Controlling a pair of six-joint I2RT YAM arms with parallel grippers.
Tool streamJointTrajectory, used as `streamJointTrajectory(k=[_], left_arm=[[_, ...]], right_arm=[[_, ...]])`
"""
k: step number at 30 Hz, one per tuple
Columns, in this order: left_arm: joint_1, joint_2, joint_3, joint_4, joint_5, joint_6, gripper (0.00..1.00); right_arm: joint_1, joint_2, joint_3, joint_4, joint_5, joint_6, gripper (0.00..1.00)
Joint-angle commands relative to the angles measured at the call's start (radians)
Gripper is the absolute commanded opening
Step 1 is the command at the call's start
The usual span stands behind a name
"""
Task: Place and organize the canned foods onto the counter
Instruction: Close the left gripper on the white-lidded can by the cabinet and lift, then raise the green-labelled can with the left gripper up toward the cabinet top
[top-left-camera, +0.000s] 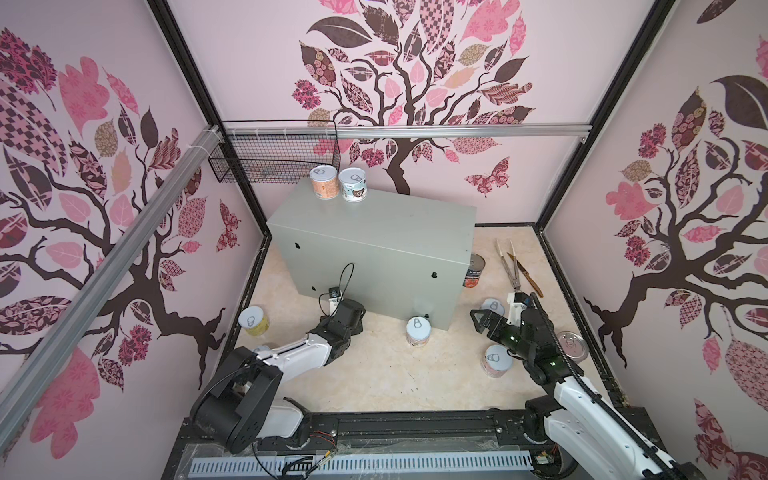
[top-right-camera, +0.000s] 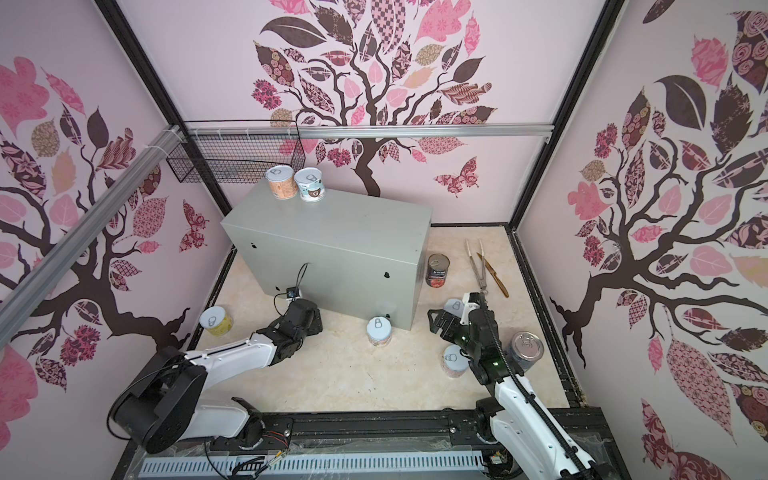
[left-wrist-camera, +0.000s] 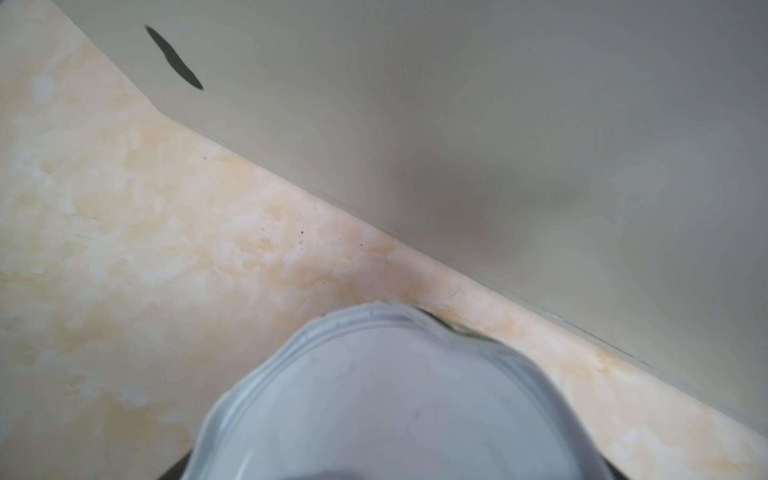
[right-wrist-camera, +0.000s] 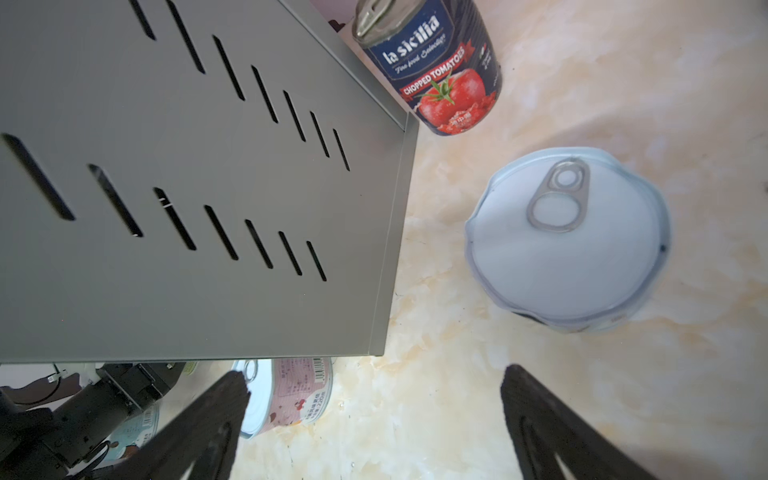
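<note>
Pale can lid (left-wrist-camera: 395, 399) close under left wrist lens, just beside counter (left-wrist-camera: 498, 124) wall; left gripper (top-left-camera: 352, 312) jaws unseen, probably gripping the can. Right wrist: right gripper (right-wrist-camera: 374, 419) jaws wide apart, empty, near short can (right-wrist-camera: 567, 241) and tomato can (right-wrist-camera: 440, 70) on floor (right-wrist-camera: 623, 83). Both top views: orange can (top-left-camera: 323, 182), blue-white can (top-left-camera: 352, 185) upright atop counter's far left end.

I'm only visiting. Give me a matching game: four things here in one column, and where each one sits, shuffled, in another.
Things:
1. tomato can
2. yellow can
3. orange can
4. tongs

Places:
A. on top of the counter
B. on the table, by the left wall
C. beside the knife
D. on the table, at the counter's right end

Pairs: 1-D, 2-B, 3-A, 4-C
</note>
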Motion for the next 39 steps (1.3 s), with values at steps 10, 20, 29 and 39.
streamJointTrajectory(k=[10, 20, 29, 39], left_arm=[[-0.051, -0.366, 0.081, -0.245, -0.021, -0.008, 0.59], [-0.070, -0.601, 0.233, -0.475, -0.015, 0.053, 0.57], [-0.070, -0.644, 0.356, -0.656, 0.035, 0.148, 0.57], [-0.067, -0.532, 0.675, -0.809, 0.035, 0.294, 0.56]], right_arm=[[-0.005, -0.122, 0.020, 0.001, -0.065, 0.066, 1.00], [-0.005, -0.212, 0.076, -0.060, -0.054, 0.082, 1.00], [-0.005, -0.198, 0.172, -0.092, -0.021, 0.039, 1.00], [-0.005, -0.155, 0.209, -0.075, -0.041, 0.015, 1.00]])
